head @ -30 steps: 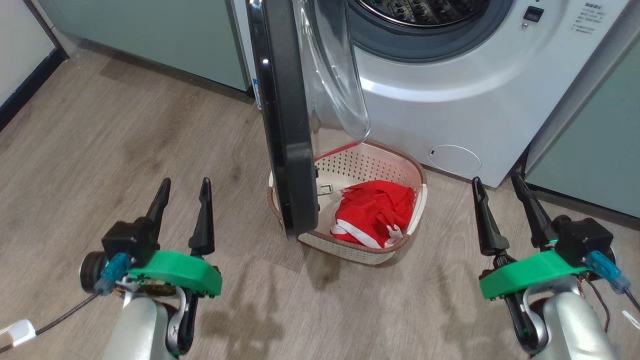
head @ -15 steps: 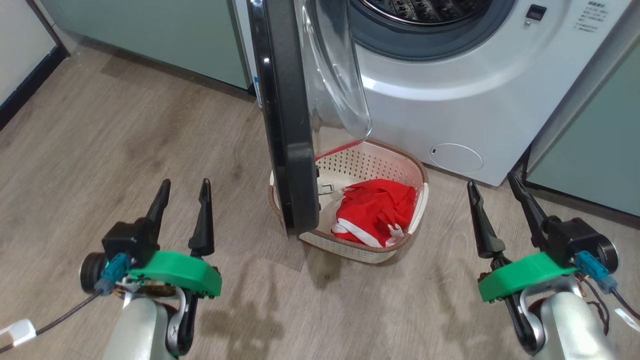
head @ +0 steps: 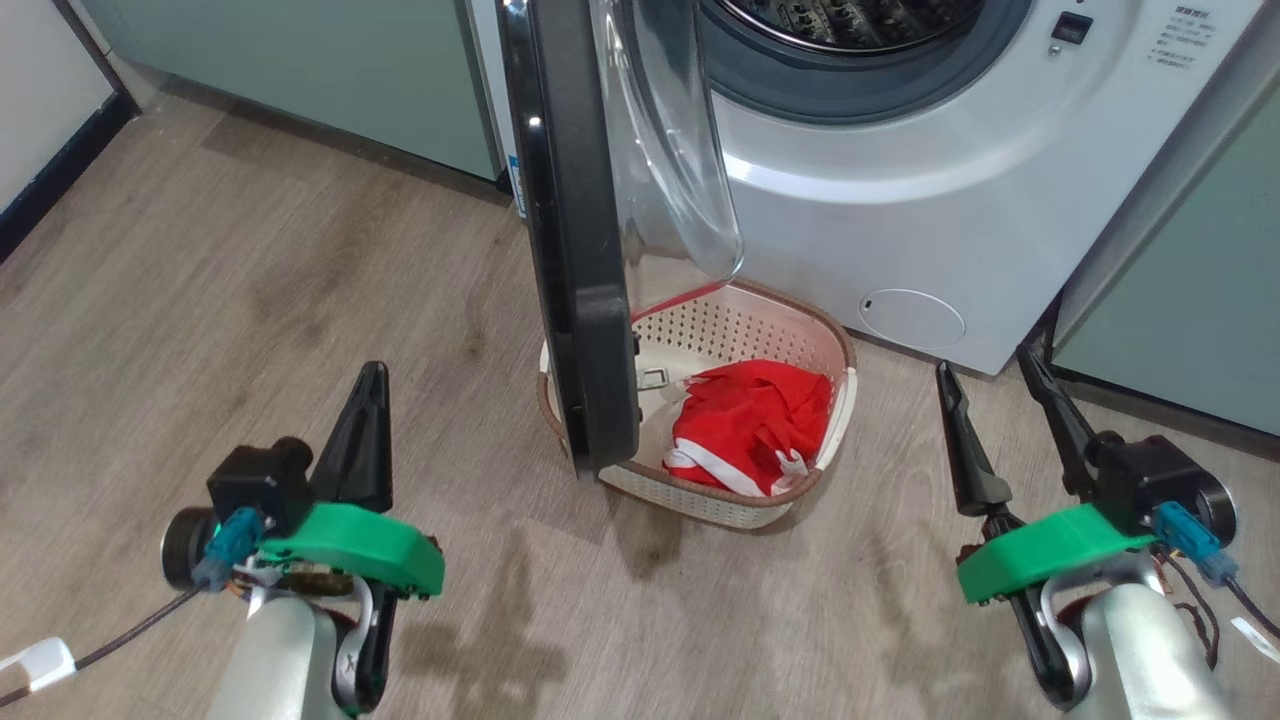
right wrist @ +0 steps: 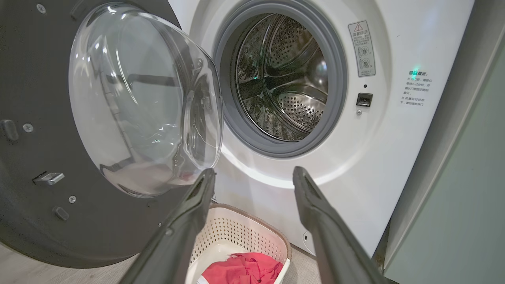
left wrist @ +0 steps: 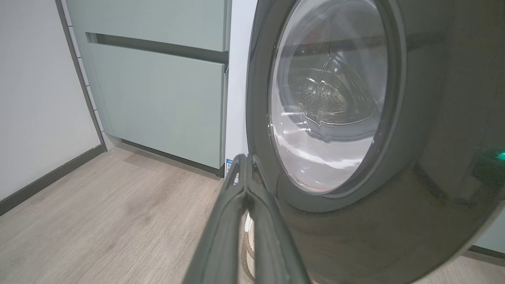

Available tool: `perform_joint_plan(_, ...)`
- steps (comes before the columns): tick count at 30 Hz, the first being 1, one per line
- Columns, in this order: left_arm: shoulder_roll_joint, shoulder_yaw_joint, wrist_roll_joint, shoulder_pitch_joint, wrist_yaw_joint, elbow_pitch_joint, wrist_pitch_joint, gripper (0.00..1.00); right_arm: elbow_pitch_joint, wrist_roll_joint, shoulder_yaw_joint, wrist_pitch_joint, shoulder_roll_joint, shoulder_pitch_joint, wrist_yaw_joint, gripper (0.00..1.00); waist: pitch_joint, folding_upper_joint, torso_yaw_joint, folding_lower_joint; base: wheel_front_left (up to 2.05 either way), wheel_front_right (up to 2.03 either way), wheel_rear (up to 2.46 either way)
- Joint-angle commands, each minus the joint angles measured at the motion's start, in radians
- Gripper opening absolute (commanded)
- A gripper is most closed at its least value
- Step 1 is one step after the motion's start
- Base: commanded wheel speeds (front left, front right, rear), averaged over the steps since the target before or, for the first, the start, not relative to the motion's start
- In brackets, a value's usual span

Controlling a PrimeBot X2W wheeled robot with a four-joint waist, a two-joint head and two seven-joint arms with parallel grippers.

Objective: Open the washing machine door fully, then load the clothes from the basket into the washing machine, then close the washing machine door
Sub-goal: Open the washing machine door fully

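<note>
The washing machine door (head: 570,250) stood only partly open, overhanging the basket (head: 740,505) that held the clothes (head: 750,420). With the left end effector (head: 371,372) closed on nothing and the right end effector (head: 984,362) spread empty, reaching in could snag that door.

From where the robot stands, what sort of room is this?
Probably a home laundry corner, or a mock-up of one: a white front-loading washing machine with its door open, pale green cabinets on both sides, and a basket of red clothes on the wood-look floor.
</note>
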Motion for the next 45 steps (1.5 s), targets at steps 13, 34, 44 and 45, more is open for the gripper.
perform_joint_plan(13, 0.034, 0.002, 0.022, -0.114, -0.016, -0.096, -0.009, 0.00, -0.026, 0.007, 0.025, -0.009, 0.005, -0.037, 0.000, 1.00, -0.002, 0.0000, -0.003, 0.0000, 0.00, 0.00, 0.00)
perform_joint_plan(34, 0.012, -0.377, 0.005, -0.293, -0.025, -0.435, 0.063, 0.00, -0.024, 0.005, 0.036, -0.009, 0.005, -0.036, 0.000, 1.00, 0.010, 0.0000, -0.051, 0.0000, 0.00, 0.00, 0.00)
perform_joint_plan(44, 0.011, -0.518, -0.085, -0.188, -0.022, -0.268, 0.131, 0.00, -0.013, 0.007, 0.044, -0.009, 0.005, -0.050, 0.000, 1.00, 0.030, 0.0000, -0.052, 0.0000, 0.00, 0.00, 0.00)
perform_joint_plan(45, 0.011, -0.519, -0.087, -0.179, -0.017, -0.250, 0.134, 0.00, -0.011, 0.010, 0.046, -0.009, 0.005, -0.051, 0.000, 1.00, 0.031, 0.0000, -0.053, 0.0000, 0.00, 0.00, 0.00)
